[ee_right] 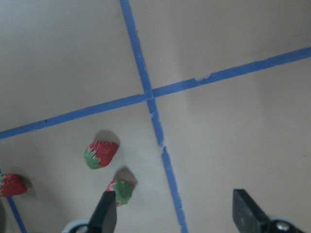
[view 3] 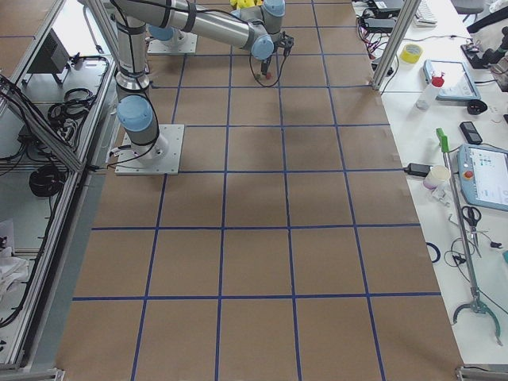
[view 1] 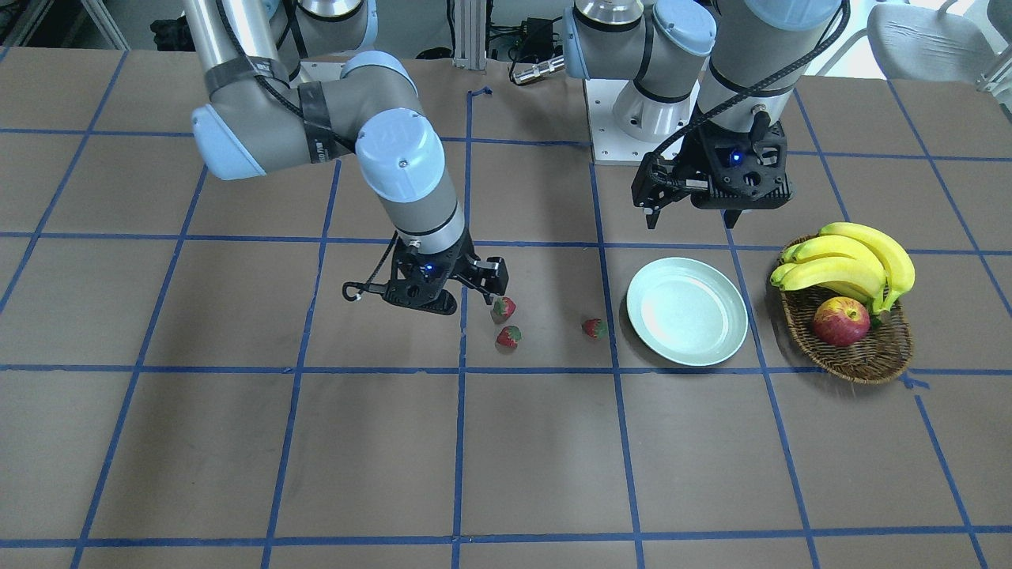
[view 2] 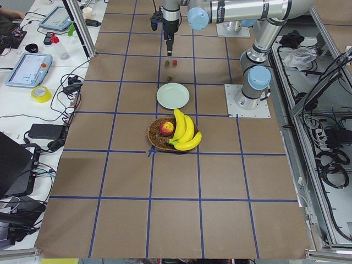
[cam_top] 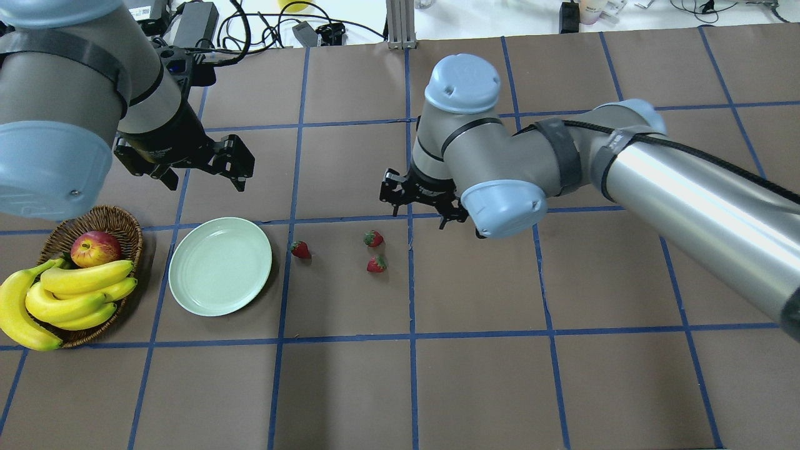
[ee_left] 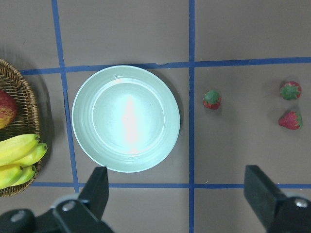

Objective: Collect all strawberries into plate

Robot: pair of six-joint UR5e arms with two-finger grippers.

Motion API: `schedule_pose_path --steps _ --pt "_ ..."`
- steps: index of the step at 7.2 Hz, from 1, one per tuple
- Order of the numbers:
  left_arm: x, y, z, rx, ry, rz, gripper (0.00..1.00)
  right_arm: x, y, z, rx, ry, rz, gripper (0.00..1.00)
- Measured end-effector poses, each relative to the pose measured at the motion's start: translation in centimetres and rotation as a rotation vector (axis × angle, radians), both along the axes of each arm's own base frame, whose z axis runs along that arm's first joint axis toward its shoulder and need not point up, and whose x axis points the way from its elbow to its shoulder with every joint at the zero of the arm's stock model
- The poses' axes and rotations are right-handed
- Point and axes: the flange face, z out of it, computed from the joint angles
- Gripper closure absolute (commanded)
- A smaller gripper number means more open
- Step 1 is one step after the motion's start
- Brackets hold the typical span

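Looking first at the exterior front-facing view, we see all three strawberries [view 1: 503,308] on the bare tabletop [view 1: 237,442], well in from its edges. Two lie close together, and the single strawberry [view 1: 594,328] lies just beside the plate [view 1: 686,312], which is empty. The right gripper [view 1: 468,292] hangs low, just beside the pair. The left gripper [view 1: 692,209] hovers behind the plate. A basket [view 1: 866,359] with bananas [view 1: 854,265] and an apple [view 1: 840,322] stands on the plate's other side.

From the overhead exterior view we read the same order toward the tabletop's left edge: pair, single strawberry [cam_top: 300,249], plate [cam_top: 220,265], basket. Both grippers show their jaws spread.

The exterior left view shows the plate [view 2: 172,95] between basket and berries. The exterior right view is too small to tell us more.

The left wrist-mounted view looks straight down on the plate [ee_left: 125,119], with the fingers [ee_left: 97,189] wide apart and nothing between them.

In the right wrist-mounted view the jaws are also wide and empty. One berry of the pair [ee_right: 121,191] shows just beside one finger [ee_right: 104,213], not in the middle of the gap. The fingers are clearly above the berries.

We judge that the step in hand is the first pick, from the pair. To do it well, we should shift the gripper sideways until one berry sits centred between the fingers. We should keep its neighbour outside the closing line, go down close to the tabletop and close softly, because such a small round thing may roll away.
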Motion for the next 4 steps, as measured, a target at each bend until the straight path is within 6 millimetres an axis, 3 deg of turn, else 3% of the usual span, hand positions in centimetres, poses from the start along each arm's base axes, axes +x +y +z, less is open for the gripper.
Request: schedule_pose_path --steps 2,4 --pt "-0.2 0.2 -0.4 0.008 -0.001 -0.005 0.0 -7.9 -1.6 3.2 -0.021 0.075 0.069 0.02" --pt "-1.0 0.5 -0.7 0.016 -0.003 -0.024 0.0 -13.2 -1.8 8.2 -0.035 0.153 0.115 0.0"
